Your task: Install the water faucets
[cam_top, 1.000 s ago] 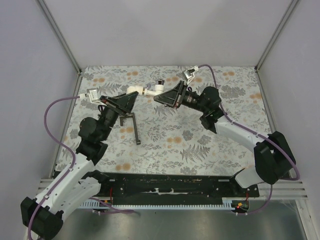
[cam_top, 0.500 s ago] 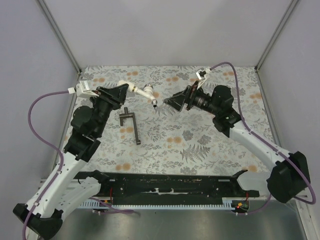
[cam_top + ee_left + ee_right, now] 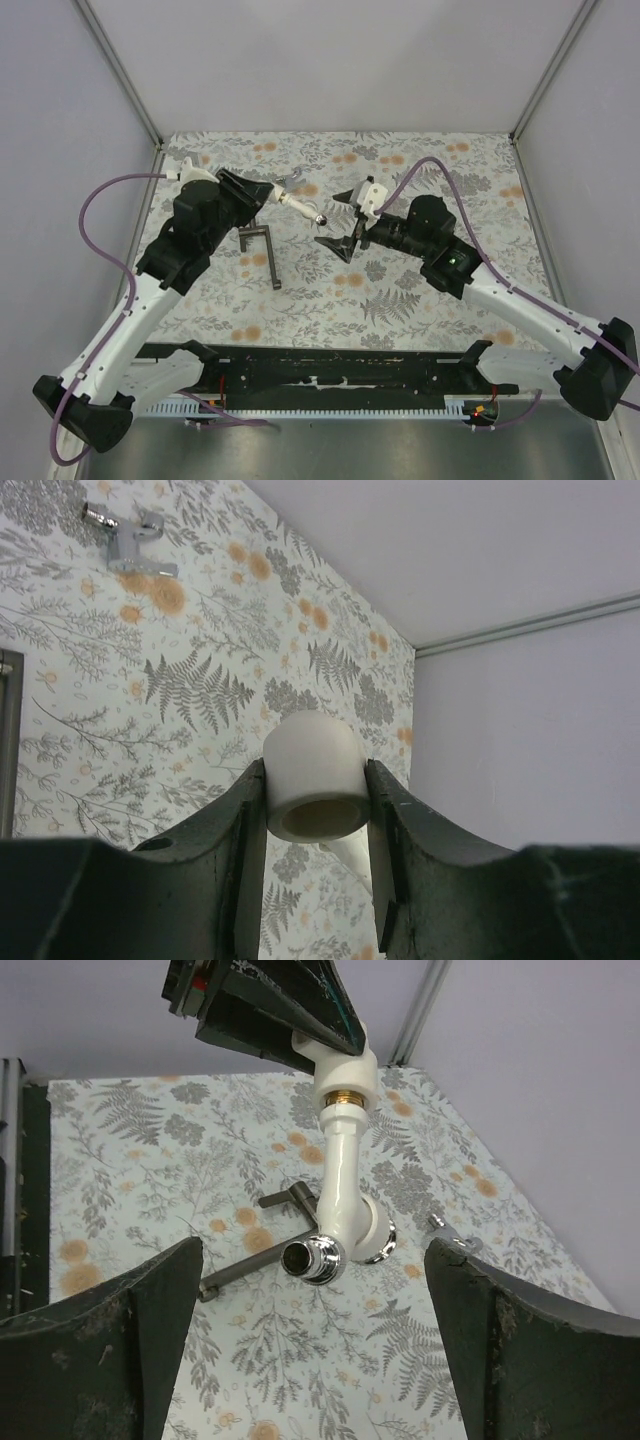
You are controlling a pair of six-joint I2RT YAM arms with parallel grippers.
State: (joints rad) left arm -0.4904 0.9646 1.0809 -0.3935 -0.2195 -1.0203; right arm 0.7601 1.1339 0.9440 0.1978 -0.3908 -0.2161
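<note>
Water faucet (image 3: 296, 204), white with a chrome tip: clamped at its collar in the left gripper (image 3: 265, 192) and held off the table (image 3: 420, 290), well clear of the walls. Right gripper (image 3: 338, 220) spread wide, empty, near the tip but apart. T-shaped tool (image 3: 262, 250) lay flat nearby. Small chrome fitting (image 3: 125, 535) lay by the far edge, its detail unclear.

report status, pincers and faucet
Left pincer shut on faucet, held off the table. Right pincer open, empty, facing its chrome end. T-tool on table, not between them.
</note>
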